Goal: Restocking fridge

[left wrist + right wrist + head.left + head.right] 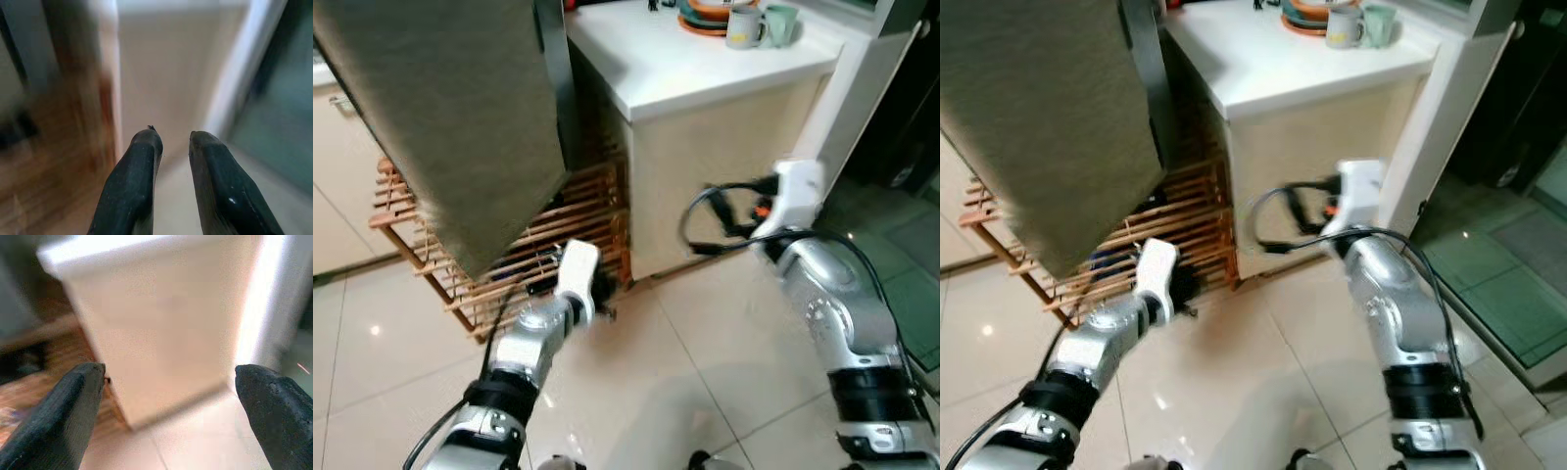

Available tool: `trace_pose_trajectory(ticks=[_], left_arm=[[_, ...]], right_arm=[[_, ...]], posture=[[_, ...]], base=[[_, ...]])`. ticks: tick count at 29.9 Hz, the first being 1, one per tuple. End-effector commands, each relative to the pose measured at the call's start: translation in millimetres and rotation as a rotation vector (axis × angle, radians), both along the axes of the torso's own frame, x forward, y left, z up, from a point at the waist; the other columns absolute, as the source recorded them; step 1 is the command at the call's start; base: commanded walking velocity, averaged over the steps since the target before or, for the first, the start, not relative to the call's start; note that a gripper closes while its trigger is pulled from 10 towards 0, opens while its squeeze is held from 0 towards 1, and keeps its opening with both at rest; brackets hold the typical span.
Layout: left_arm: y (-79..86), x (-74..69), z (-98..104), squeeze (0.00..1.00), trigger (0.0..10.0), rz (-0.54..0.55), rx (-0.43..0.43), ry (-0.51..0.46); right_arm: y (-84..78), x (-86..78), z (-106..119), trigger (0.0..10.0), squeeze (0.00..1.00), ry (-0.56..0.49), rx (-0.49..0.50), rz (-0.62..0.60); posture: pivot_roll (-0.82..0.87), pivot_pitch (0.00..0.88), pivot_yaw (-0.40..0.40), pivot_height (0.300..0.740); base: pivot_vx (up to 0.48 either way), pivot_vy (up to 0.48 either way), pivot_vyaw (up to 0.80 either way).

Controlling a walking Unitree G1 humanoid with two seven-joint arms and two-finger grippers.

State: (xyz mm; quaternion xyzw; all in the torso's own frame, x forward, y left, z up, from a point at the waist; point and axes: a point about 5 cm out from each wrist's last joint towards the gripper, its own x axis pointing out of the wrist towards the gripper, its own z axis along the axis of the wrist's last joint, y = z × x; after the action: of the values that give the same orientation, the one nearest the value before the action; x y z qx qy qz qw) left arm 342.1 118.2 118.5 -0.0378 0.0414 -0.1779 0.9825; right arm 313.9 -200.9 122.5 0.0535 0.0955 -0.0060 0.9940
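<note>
Fridge cannot be identified with certainty. A tall grey-green panel (450, 117) with a dark edge, possibly its door, is seen in the head views at 10 o'clock, tilted across the upper corner. A wooden slatted rack (578, 211) is seen below and behind it, toward 9 o'clock, resting on the pale tiled floor (705, 343).

A white counter (675, 69) on a cream cabinet is placed at 12 o'clock. On its far end a stack of plates (705, 15), a grey mug (744, 26) and a green mug (781, 23) are set close together. A white post (862, 88) is seen at 2 o'clock, with a dark glass area beyond it.

The left arm is extended toward 7 o'clock, its white wrist near the foot of the rack. In the left wrist view the left gripper (173, 139) is shown with its fingers held narrow, a slim gap between them and nothing in it. The blurred rack and cabinet corner are seen ahead of it.

The right arm is extended at 3 o'clock, with a black cable loop (710, 220) beside its wrist, in front of the cabinet face. In the right wrist view the right gripper (171, 372) is shown spread wide and holding nothing, pointed at the cabinet side below the counter edge.
</note>
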Motion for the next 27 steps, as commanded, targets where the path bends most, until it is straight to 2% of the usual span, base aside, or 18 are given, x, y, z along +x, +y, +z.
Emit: trace_pose_trajectory(ticks=[1,2,5,7,11,14,16,27], left_arm=[[-1.1,6.9,28.5,0.00,10.0,0.025,-0.064,-0.102],[-7.9,9.3,52.8,0.00,10.0,0.001,-0.085,-0.179],[-10.2,9.6,56.4,0.00,10.0,-0.006,-0.082,-0.196],[-29.7,7.2,75.9,0.00,10.0,-0.109,-0.115,-0.264],[-32.0,6.9,78.7,0.00,10.0,-0.115,-0.122,-0.274],[-21.4,10.4,71.7,0.00,10.0,-0.045,-0.165,-0.216],[-18.6,11.1,70.2,0.00,10.0,-0.036,-0.174,-0.202],[-18.2,11.7,60.9,0.00,10.0,-0.026,-0.166,-0.147]], right_arm=[[13.2,0.6,6.9,10.0,0.00,-0.051,0.001,0.028],[28.3,-2.9,8.5,10.0,0.00,-0.092,-0.032,0.090],[31.9,-3.1,8.4,10.0,0.00,-0.105,-0.044,0.098],[38.7,2.0,9.8,10.0,0.00,-0.145,-0.015,0.096],[38.4,3.8,10.6,10.0,0.00,-0.153,-0.015,0.091],[24.6,14.0,21.0,10.0,0.00,-0.195,-0.032,0.047],[23.5,15.9,23.1,10.0,0.00,-0.204,-0.031,0.042],[32.6,14.1,14.5,10.0,0.00,-0.205,-0.023,0.093]], posture=[[-0.10,0.000,0.085,0.740],[-0.11,0.000,0.082,0.740],[-0.11,0.000,0.082,0.740],[-0.10,0.000,0.072,0.740],[-0.10,0.000,0.073,0.740],[-0.09,0.000,0.075,0.740],[-0.09,0.000,0.073,0.740],[-0.09,0.000,0.060,0.740]], base=[[0.000,0.000,0.00],[0.000,0.000,0.00],[0.000,0.000,0.00],[0.240,0.000,0.00],[0.480,0.000,0.00],[0.111,0.427,0.00],[0.000,0.474,0.00],[0.000,0.480,0.00]])
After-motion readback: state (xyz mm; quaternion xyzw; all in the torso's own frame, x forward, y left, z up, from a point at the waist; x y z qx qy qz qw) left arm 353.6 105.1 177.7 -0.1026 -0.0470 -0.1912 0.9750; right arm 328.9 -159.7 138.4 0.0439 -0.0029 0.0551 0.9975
